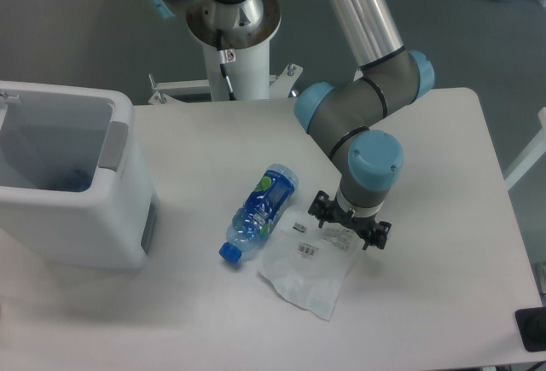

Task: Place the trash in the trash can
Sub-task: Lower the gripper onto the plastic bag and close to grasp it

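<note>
We see thin clear plastic bag [309, 270] flat on white bench [426, 158], small barcode stickers on upper part. Clear bottle [258, 214] lies on its side just left of bag, blue cap toward us. White trash can [81, 226] at bench's left edge, well apart. Arm bent down, wrist vertical; gripper [349, 228] spread wide over bag's upper right corner, holding nothing.

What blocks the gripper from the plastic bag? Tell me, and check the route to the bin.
Nothing visible. The gripper hangs open over the plastic bag's upper right edge. Toward the trash can, only the bottle lies on the table between them, low enough to pass over.
</note>
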